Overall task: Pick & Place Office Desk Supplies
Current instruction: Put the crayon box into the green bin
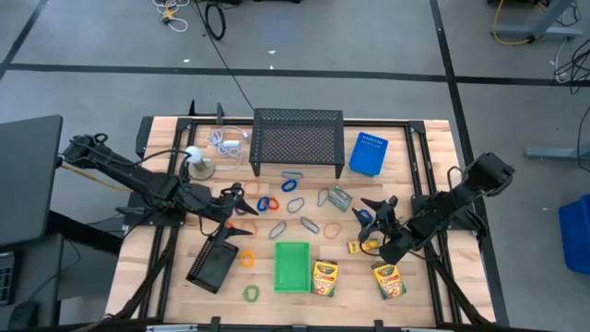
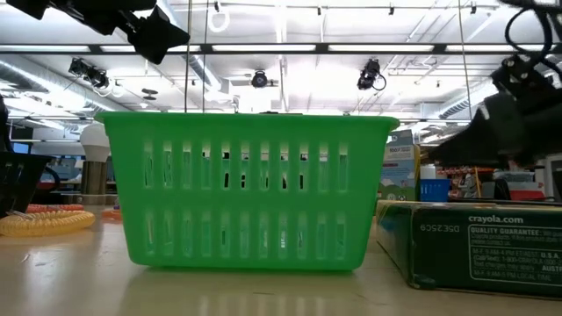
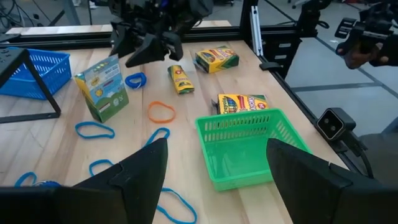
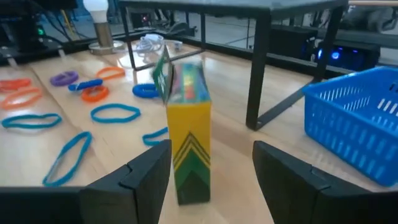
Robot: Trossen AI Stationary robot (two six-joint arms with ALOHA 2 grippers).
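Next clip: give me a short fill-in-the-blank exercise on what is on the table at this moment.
1. The basket near the table's front edge is ____ in colour.
2. The basket beside the black mesh stand is ____ in colour.
3. The right gripper has its open jaws short of an upright ____ box.
4. The left gripper is ____, holding nothing.

Missing words: green; blue; crayon; open

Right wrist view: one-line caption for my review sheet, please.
Open right gripper faces an upright yellow crayon box, with rubber bands and a blue basket beyond.
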